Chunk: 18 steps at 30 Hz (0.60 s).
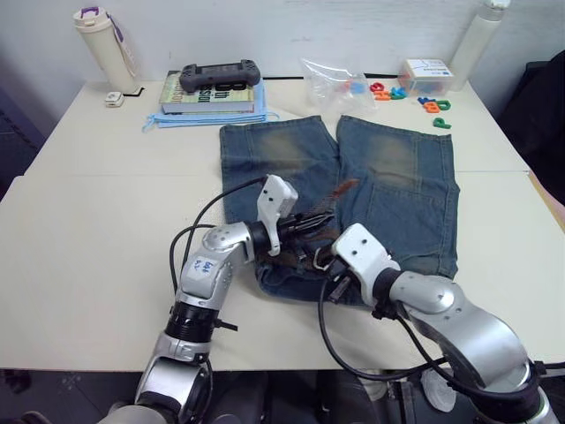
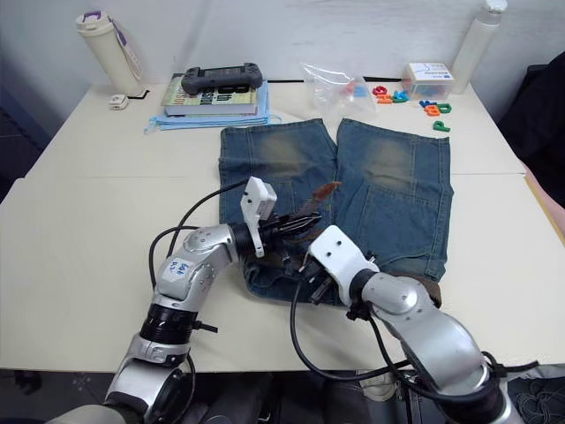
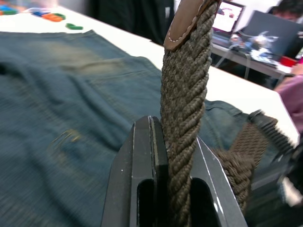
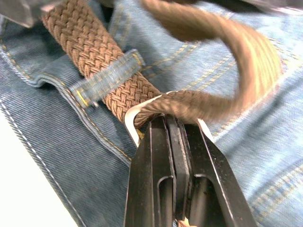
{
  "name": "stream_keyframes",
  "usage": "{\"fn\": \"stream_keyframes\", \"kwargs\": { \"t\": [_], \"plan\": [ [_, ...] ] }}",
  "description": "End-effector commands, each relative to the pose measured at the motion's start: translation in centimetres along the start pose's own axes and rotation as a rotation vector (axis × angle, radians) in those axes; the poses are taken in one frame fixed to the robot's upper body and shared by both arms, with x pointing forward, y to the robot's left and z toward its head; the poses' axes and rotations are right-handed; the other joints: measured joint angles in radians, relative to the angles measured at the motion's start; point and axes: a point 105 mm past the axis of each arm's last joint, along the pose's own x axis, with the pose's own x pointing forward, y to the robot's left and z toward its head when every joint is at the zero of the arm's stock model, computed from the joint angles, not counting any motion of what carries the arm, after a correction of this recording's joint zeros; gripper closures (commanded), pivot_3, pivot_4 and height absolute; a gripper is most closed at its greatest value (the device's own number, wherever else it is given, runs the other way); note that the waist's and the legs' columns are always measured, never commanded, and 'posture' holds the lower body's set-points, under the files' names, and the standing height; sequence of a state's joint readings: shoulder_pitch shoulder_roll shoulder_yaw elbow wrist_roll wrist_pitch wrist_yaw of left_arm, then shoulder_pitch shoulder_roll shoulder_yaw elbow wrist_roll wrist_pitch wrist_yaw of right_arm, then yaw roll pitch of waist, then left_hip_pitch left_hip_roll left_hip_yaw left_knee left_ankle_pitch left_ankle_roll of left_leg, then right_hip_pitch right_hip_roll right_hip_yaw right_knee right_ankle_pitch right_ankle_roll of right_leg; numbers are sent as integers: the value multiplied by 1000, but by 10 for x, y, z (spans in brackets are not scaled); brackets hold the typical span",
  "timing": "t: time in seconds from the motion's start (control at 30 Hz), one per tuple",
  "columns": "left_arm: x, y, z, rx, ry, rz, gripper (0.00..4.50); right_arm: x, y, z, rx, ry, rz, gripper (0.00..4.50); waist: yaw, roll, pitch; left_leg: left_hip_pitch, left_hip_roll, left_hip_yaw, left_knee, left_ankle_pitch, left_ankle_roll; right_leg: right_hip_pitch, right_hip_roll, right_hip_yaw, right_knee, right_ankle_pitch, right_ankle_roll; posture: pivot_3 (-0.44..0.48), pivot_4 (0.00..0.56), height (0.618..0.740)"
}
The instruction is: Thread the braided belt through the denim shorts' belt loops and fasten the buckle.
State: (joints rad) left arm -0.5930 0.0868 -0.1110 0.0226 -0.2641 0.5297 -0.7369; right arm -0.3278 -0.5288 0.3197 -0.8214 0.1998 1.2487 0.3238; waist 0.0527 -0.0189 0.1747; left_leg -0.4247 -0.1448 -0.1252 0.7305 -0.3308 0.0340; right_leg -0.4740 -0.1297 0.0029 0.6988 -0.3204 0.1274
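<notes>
Judging from the waistband, threading appears done: the braided belt (image 4: 90, 52) is passed under a belt loop (image 4: 106, 78) of the denim shorts (image 1: 402, 199); fastening is under way but unfinished. The belt's free end is pinched by the left gripper (image 3: 163, 142); the buckle (image 4: 135, 118) is clamped by the right gripper (image 4: 176, 124).

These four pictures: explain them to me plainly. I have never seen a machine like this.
A two-armed humanoid robot is working at a table. Two pictures look down from its head; the other two come from a camera on each wrist. Denim shorts lie flat on the table. The left tool is shut on a braided belt, whose leather tip points upward. The right tool is shut on the silver buckle, beside a belt loop with the belt already through it. At the far edge lie books, toys and bottles.
</notes>
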Motion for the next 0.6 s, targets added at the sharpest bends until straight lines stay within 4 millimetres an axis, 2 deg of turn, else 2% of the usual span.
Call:
{"fn": "stream_keyframes", "kwargs": {
  "t": [0.03,0.27,0.6],
  "plan": [
    [-28,7,7,51,-13,91,4500,-29,-17,14,50,-84,-64,4421,0,0,0,0,0,0,0,0,0,0,0,0,0,0,0,0,150,659],
    [-46,7,1,62,18,107,4500,-42,-27,20,75,-116,-88,4421,-2,0,0,0,0,1,0,0,0,-1,0,1,1,0,0,0,150,659],
    [-72,16,9,68,5,138,4500,-35,-8,26,63,-144,-37,4421,-6,0,0,-1,0,1,0,0,0,-2,0,1,1,0,0,0,150,659]
  ]
}}
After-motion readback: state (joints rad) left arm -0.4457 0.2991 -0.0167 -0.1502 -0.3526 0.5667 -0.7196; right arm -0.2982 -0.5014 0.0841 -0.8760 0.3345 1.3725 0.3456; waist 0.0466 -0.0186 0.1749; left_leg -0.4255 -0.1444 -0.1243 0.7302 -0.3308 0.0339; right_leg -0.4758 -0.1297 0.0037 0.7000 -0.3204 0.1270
